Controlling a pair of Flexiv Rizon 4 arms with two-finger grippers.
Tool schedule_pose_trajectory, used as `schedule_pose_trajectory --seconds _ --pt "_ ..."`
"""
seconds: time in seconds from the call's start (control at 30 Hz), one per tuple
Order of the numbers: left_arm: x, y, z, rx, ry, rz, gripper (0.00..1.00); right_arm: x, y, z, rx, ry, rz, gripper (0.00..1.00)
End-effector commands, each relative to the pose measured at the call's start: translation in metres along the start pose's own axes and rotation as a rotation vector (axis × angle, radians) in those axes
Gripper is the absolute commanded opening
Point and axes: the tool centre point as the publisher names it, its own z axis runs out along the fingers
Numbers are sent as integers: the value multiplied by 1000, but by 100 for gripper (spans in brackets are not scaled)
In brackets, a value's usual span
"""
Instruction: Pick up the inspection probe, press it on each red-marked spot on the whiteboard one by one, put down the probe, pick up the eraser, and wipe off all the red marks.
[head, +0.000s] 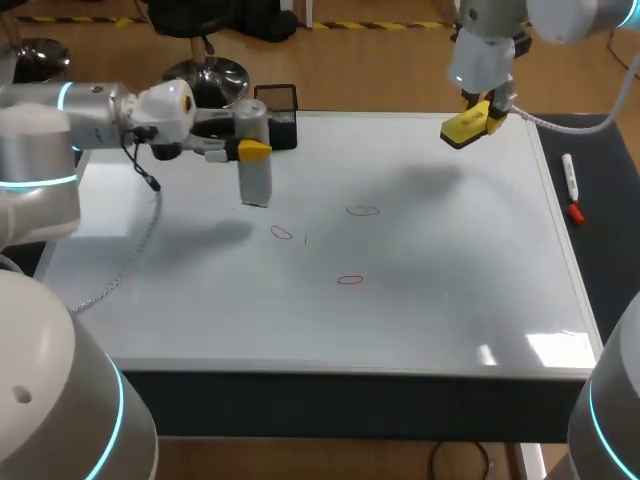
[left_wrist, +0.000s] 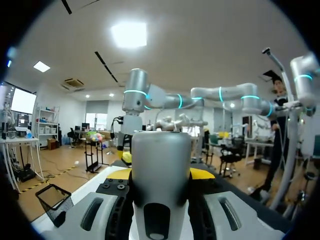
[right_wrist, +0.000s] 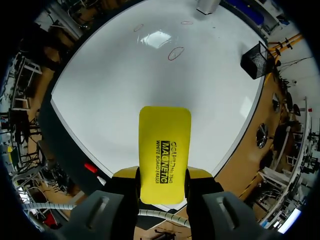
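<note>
The inspection probe, clamped upright in the left gripper, hangs over the whiteboard's far left, so pressing seems in hand (the right gripper grips the eraser far right), and next it needs lowering onto the nearest red mark.

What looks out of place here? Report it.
The eraser is already in the right gripper while the left gripper holds the probe above the whiteboard; the red marks are unwiped. Nothing looks spilled or damaged.
</note>
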Motion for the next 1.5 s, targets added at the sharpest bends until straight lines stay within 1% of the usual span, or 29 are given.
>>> schedule_pose_trajectory --seconds 0.03,0.3,0.7,0.97,1.0,1.07,1.2,1.5 --pt "4 8 13 12 8 0 0 1 -1 -2 3 2 -2 0" --pt "8 28 25 34 34 -18 0 1 -1 -2 3 2 -2 0" --pt "7 51 25 50 41 -29 0 1 -1 -2 3 2 -2 0" --pt "10 58 22 38 36 -37 0 1 -1 -2 3 2 -2 0" --pt "11 58 21 23 35 -32 0 1 -1 -2 3 2 -2 0" --pt "12 59 21 25 34 -31 0 1 -1 -2 3 2 -2 0" --pt "13 62 20 0 34 -31 0 1 -1 -2 3 2 -2 0" --pt "15 63 19 -2 28 -35 0 1 -1 -2 3 2 -2 0"
